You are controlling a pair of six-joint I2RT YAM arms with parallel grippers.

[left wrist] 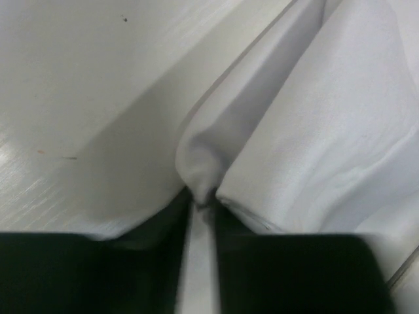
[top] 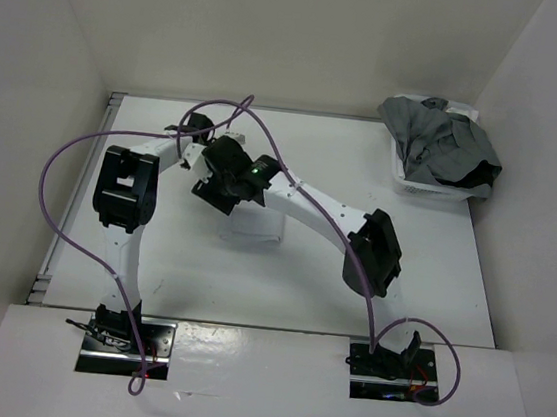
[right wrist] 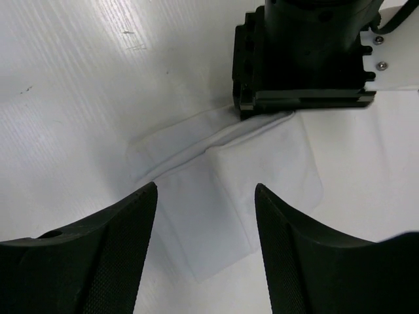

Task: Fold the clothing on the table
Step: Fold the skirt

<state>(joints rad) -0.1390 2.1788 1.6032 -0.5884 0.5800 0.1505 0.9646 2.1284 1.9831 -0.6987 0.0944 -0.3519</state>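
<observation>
Left claw (left wrist: pixel 201 200) narrow on a white cloth (right wrist: pixel 268 170); right claw (right wrist: pixel 206 219) wide above it.

Left wrist view: the black fingers (left wrist: pixel 141 261) stand nearly together, and a pucker of the cloth is caught at their tips, with folded layers spreading up and to the right over the worktop (left wrist: pixel 78 85). Right wrist view: the right claw's two fingers are spread wide and hold nothing. The folded cloth lies flat on the worktop below and between them, and the left claw's black body bears on the cloth's far edge. Top view: both arms meet over the cloth near the middle of the worktop. A white basket (top: pixel 402 182) heaped with grey clothes (top: pixel 437 146) sits at the far right corner, well apart from both claws.
</observation>
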